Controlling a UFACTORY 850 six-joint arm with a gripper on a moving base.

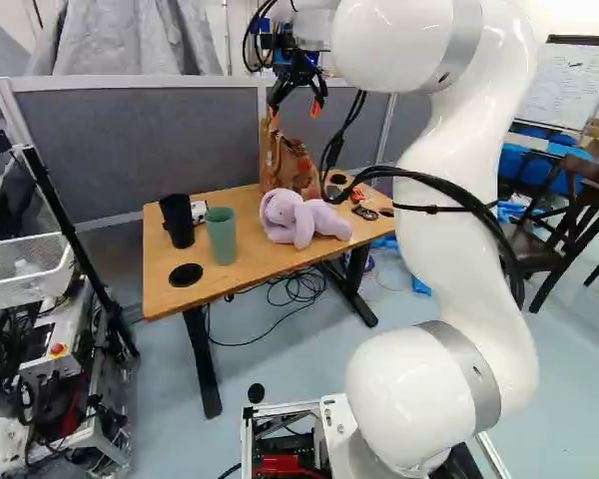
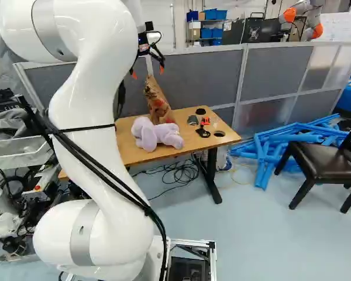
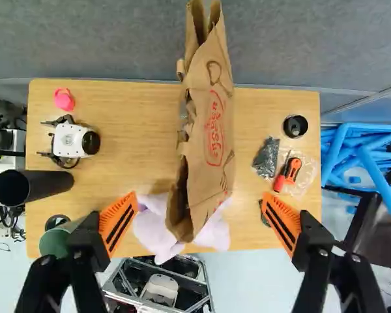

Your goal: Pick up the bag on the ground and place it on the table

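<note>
My gripper [image 1: 295,112] hangs high above the table [image 1: 165,284] in the left base view. In the wrist view the gripper [image 3: 199,218] is open, its orange pads far apart with nothing held between them. The brown paper bag [image 3: 210,130] stands upright on the tabletop, near the grey partition. Its red-printed side shows in the wrist view. Seen in the right base view, the bag [image 2: 157,104] is below the gripper and apart from it, just behind a lilac plush toy [image 2: 158,136]. The toy hides part of the bag's foot.
A black cup [image 1: 178,222] and a green cup [image 1: 221,236] stand on the table, with a small white device [image 3: 72,140] nearby. Small tools [image 3: 288,173] lie on the bag's other side. Beyond are a grey partition [image 1: 150,130], blue tubes [image 2: 260,155], a dark chair [image 2: 322,164] and another robot [image 2: 304,13].
</note>
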